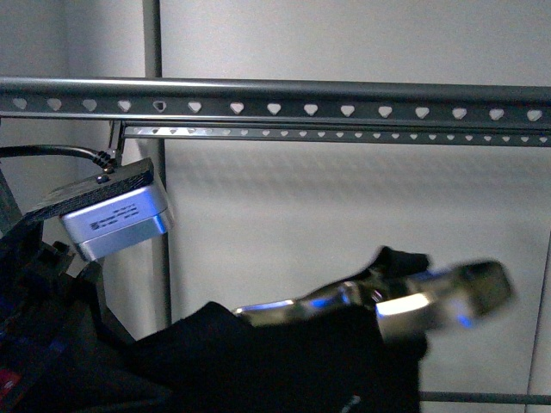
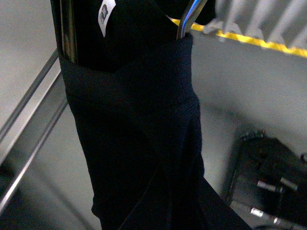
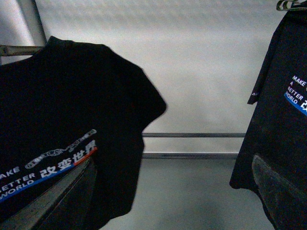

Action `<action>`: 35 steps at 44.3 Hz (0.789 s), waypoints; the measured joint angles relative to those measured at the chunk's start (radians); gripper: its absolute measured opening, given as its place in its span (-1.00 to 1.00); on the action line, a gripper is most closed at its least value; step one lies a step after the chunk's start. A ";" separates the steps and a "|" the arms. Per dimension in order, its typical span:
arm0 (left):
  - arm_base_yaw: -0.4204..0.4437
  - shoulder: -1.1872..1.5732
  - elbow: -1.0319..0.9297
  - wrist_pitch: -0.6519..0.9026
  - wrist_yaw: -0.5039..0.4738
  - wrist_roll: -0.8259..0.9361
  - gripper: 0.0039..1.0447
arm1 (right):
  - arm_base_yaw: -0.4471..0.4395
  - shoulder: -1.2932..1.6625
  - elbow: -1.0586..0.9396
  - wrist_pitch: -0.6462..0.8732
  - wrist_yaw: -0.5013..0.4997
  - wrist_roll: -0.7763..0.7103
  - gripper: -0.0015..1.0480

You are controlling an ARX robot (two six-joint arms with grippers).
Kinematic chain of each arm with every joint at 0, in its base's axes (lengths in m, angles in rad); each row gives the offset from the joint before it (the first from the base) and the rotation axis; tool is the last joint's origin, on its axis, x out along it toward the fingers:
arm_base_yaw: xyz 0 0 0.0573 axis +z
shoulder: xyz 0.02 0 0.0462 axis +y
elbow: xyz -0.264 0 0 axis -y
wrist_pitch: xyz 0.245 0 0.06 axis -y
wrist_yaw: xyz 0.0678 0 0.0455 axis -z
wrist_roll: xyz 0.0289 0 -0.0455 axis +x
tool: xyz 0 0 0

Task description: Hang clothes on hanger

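The black T-shirt (image 1: 284, 361) bunches low in the front view, below the grey rack's heart-punched rails (image 1: 344, 110). My left arm (image 1: 112, 219) is at the left, shut on the T-shirt. In the left wrist view the cloth (image 2: 139, 134) hides the jaws, and its white neck label (image 2: 106, 14) shows. Shiny metal is blurred just above the shirt. In the right wrist view my right gripper is open and empty, with the printed shirt front (image 3: 72, 110) beside one finger (image 3: 67, 201).
A second black printed T-shirt (image 3: 283, 110) hangs on a wire hook (image 3: 288, 5) by the other finger (image 3: 280, 191). Lower rack bars (image 3: 192, 155) cross behind. A curved metal wire (image 2: 189, 19), rack bars (image 2: 29, 124) and a dark case (image 2: 273, 182) show in the left wrist view.
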 joint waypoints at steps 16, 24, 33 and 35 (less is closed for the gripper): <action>-0.039 0.002 -0.018 0.246 0.050 0.531 -0.92 | 0.000 0.000 0.000 0.000 0.001 0.000 0.85; -0.040 0.002 -0.024 0.254 0.048 0.567 -0.92 | 0.000 0.000 0.000 0.000 0.001 0.000 0.86; -0.040 0.001 -0.026 0.254 0.048 0.575 -0.92 | 0.000 0.000 0.000 0.000 0.001 0.000 0.85; -0.040 0.001 -0.026 0.254 0.047 0.575 -0.92 | 0.000 0.000 0.000 0.000 0.001 0.000 0.85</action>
